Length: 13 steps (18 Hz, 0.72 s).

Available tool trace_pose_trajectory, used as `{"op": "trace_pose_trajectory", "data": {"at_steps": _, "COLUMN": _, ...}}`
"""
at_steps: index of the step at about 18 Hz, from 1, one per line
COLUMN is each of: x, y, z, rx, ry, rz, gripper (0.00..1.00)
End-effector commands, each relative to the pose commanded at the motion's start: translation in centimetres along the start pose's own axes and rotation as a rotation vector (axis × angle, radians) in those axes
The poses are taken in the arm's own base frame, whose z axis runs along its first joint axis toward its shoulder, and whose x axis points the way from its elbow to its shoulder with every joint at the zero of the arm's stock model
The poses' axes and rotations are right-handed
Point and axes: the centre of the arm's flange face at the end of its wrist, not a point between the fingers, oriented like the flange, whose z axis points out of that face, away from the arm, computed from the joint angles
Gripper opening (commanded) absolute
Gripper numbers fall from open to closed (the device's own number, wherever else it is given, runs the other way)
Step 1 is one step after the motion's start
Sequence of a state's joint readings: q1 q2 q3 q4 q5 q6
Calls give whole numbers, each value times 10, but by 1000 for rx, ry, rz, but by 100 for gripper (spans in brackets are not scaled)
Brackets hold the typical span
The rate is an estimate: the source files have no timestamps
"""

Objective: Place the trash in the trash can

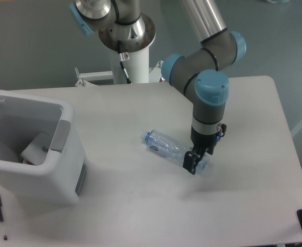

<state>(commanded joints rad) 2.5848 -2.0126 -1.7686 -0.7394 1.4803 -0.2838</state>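
A clear bluish water bottle (pixel 174 148) lies on its side near the middle of a white desk (pixel 140 206), cap end pointing toward the left edge. A large white trash can (pixel 35 154) stands at the desk's left edge, and a small white carton (pixel 35 149) already rests inside it. A thin black pen (pixel 1 216) lies at the front left corner, beside the can.

The robot arm reaches down from the back of the desk, its last link nearly vertical and leaning slightly toward the front. Its black hand (pixel 194 162) sits low over the bottle's base end, turned edge-on to the camera, with the fingers apart, though I cannot tell whether they are pinching the bottle.

The step in hand appears to be grasping the bottle. To do it well, the fingers should straddle the round body across its width, close gently enough not to crush the thin plastic, and hold nearer the middle than the very end, so the bottle does not swing or slip when lifted toward the can
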Motion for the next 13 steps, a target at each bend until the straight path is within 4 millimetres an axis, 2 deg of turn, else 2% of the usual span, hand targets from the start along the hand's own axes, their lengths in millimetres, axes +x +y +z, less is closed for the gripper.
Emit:
{"op": "trace_pose_trajectory", "data": {"at_steps": 5, "x": -5, "y": 12, "z": 13, "rx": -32, "ry": -10, "rz": -15, "gripper": 100}}
{"op": "trace_pose_trajectory", "data": {"at_steps": 13, "x": -9, "y": 12, "z": 15, "rx": -35, "ry": -14, "rz": -66, "gripper": 100}}
